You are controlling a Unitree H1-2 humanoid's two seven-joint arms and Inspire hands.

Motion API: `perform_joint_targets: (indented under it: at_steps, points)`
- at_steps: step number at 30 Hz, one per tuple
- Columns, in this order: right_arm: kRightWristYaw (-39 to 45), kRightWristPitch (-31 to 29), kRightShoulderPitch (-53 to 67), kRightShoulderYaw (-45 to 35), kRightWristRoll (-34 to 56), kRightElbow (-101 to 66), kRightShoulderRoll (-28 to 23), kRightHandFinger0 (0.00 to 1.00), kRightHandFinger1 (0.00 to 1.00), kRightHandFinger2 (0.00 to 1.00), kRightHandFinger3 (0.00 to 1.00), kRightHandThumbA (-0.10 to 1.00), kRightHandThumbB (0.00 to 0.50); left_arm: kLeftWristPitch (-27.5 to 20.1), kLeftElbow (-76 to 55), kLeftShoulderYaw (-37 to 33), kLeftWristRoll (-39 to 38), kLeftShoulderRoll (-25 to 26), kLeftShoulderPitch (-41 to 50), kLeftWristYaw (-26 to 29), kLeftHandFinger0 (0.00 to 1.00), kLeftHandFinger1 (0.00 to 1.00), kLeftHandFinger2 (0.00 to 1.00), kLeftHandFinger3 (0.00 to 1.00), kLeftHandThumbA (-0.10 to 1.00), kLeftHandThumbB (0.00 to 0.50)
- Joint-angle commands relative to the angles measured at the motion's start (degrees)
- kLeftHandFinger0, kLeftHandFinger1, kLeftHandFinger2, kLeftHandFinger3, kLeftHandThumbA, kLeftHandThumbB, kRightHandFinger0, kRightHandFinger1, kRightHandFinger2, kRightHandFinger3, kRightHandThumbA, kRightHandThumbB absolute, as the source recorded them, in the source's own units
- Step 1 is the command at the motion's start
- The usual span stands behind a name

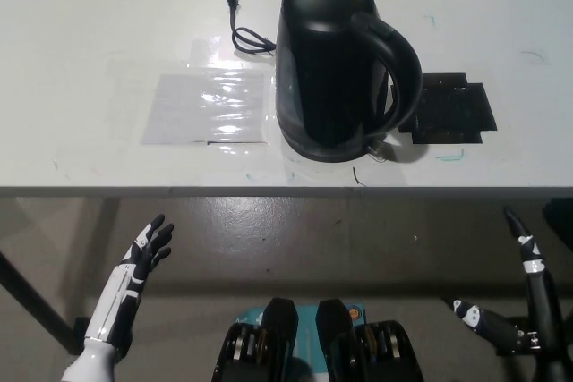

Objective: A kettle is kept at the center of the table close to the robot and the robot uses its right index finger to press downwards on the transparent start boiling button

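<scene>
Our black right hand [524, 310] hangs low at the bottom right, below the near edge of the white table [107, 24], with its fingers spread apart and nothing held; one finger points up toward the table edge. Up and to the left of that hand, well apart from it, the tall black plastic kettle [336, 64] stands upright on the table, its looped handle turned toward the right hand's side. Just beside the kettle's base, on the side nearest the right hand, we see a small clear tab [376, 151], too small to make out further. A flat black square mat [452, 112] lies straight above the right hand, touching nothing but the table. Our white left hand [148, 248] rests at the lower left, fingers apart and empty, with a clear plastic sheet [208, 106] taped down above it and a thin black cord [243, 29] beyond.
</scene>
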Motion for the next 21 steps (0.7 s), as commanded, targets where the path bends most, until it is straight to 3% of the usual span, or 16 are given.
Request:
perform_joint_targets:
  at_steps: [1, 21]
  points:
    - [1.6, -3.0, -1.7, 0.6, 2.2, -0.1, -0.6, 0.98, 1.00, 1.00, 1.00, 1.00, 0.324, -1.7, -0.8, -0.2, -0.4, 0.2, -0.3, -0.5, 1.00, 1.00, 1.00, 1.00, 1.00, 0.267]
    - [4.9, -3.0, -1.4, 0.0, 4.0, 0.2, -0.6, 0.99, 1.00, 1.00, 1.00, 1.00, 0.290, -2.1, -0.5, -0.1, 0.5, 0.4, -0.8, -0.2, 1.00, 1.00, 1.00, 1.00, 1.00, 0.256]
